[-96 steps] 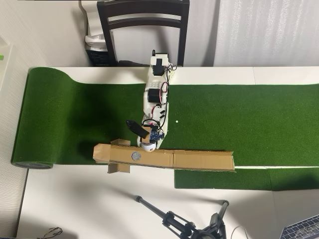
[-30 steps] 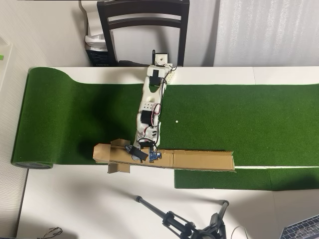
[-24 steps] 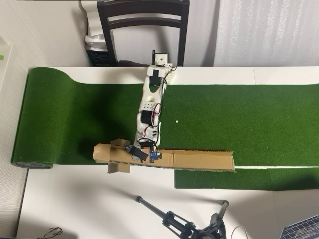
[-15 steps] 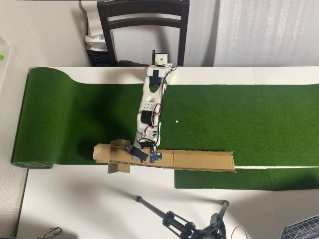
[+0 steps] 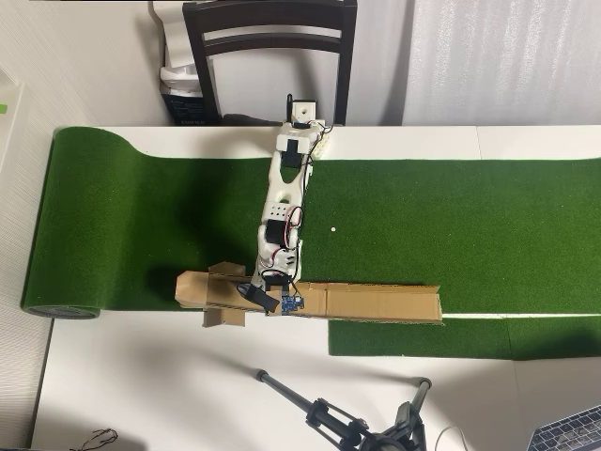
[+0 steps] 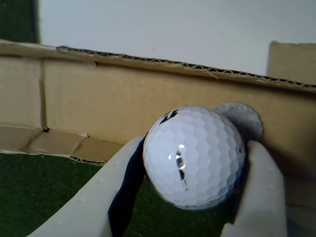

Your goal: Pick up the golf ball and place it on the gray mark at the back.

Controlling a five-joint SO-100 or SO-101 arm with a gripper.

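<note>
Wrist view: pincer [image 6: 190,190] clamped on the golf ball [image 6: 193,156], both fingers [image 6: 261,187] touching it, just before the cardboard wall [image 6: 98,94] and gray mark [image 6: 244,118].

White arm [image 5: 286,202], black servos, red wires, pale pincer [image 6: 192,197].

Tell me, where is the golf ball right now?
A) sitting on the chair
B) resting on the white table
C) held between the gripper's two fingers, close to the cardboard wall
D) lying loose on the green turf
C: in the wrist view the golf ball sits clamped between the gripper fingers, just in front of the cardboard wall and its gray mark.
</note>
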